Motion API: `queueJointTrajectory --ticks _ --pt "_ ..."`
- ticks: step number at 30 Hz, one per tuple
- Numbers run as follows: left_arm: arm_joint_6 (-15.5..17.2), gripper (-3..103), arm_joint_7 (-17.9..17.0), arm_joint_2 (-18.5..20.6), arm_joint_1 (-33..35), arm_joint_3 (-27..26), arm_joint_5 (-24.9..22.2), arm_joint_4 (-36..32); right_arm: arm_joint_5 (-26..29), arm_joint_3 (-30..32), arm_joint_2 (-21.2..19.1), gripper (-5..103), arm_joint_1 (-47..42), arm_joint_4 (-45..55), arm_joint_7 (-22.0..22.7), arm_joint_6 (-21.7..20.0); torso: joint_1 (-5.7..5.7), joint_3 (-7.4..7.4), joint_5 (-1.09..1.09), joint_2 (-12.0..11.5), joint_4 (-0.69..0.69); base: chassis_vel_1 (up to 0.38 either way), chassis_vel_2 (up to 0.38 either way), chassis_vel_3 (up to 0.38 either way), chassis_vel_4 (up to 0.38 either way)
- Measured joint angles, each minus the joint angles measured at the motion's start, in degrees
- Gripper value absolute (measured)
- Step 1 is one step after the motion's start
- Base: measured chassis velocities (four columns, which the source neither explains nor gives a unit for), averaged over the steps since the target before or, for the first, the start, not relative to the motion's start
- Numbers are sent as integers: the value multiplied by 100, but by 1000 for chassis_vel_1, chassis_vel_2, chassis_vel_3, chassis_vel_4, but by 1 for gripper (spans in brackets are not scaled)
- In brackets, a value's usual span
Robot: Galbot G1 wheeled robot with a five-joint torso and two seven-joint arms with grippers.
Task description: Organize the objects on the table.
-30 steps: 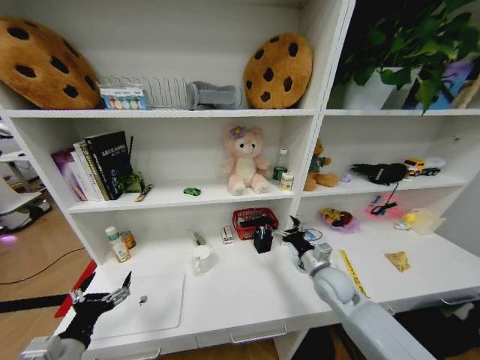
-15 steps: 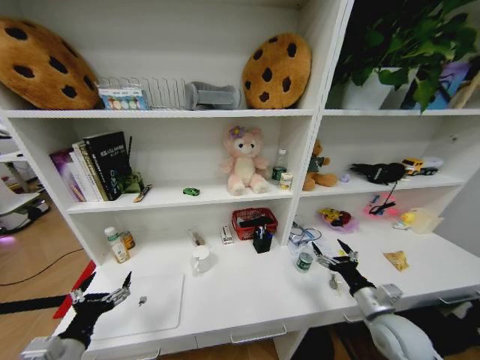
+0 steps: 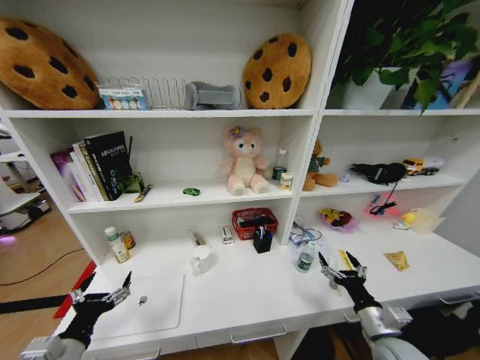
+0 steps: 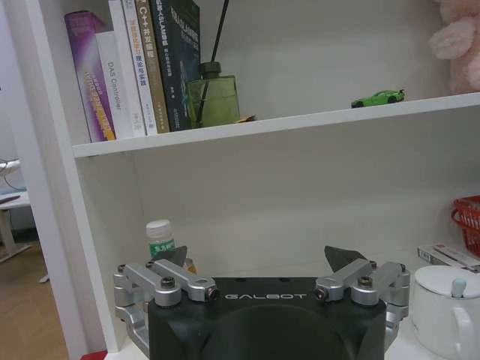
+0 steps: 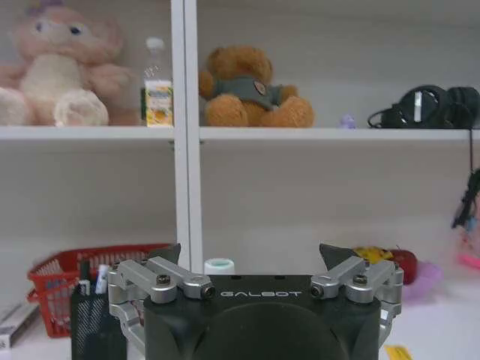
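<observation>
A closed silver laptop (image 3: 150, 304) lies at the front left of the white table (image 3: 247, 296), with a small dark item (image 3: 142, 300) on its lid. My left gripper (image 3: 101, 289) hovers open at the laptop's left edge. My right gripper (image 3: 337, 264) is open and empty near the table's front right, just right of a small green-labelled bottle (image 3: 304, 260). A black pen holder (image 3: 262, 240) with pens stands in front of a red basket (image 3: 255, 220). A tiny green toy car (image 3: 192, 191) sits on the shelf above, and it is also in the left wrist view (image 4: 379, 97).
A white mug (image 3: 201, 259) stands mid-table and two small bottles (image 3: 118, 244) at the back left. A yellow strip (image 3: 349, 271) and a yellow packet (image 3: 397, 260) lie on the right. Books (image 3: 97, 166) and plush bears (image 3: 244, 161) fill the shelf above.
My right arm has pulled back from beside the pen holder toward the table's front right, still open. The left arm has not moved.
</observation>
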Motion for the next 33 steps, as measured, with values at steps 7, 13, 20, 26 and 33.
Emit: queueJointTrajectory --ticks 7,13,20,26,33 --pt "0 100 0 0 0 0 0 0 -85 -108 -67 100 412 -403 102 -442 0 0 1 0 0 0 0 0 0" --pt "0 100 0 0 0 0 0 0 84 -361 -643 100 1024 -929 -78 -378 1 1 0 0 1 0 0 0 0" --pt "0 100 0 0 -1 0 0 0 251 -852 -983 100 1540 -1247 -294 -357 1 1 1 0 0 0 0 0 0" --pt "0 100 0 0 0 0 0 0 270 -1284 -1010 100 1860 -1498 -305 -438 1 1 1 0 -2 0 0 0 0" --pt "0 100 0 0 0 0 0 0 273 -1565 -1009 100 2126 -1766 -258 -570 2 1 0 0 -1 0 0 0 0"
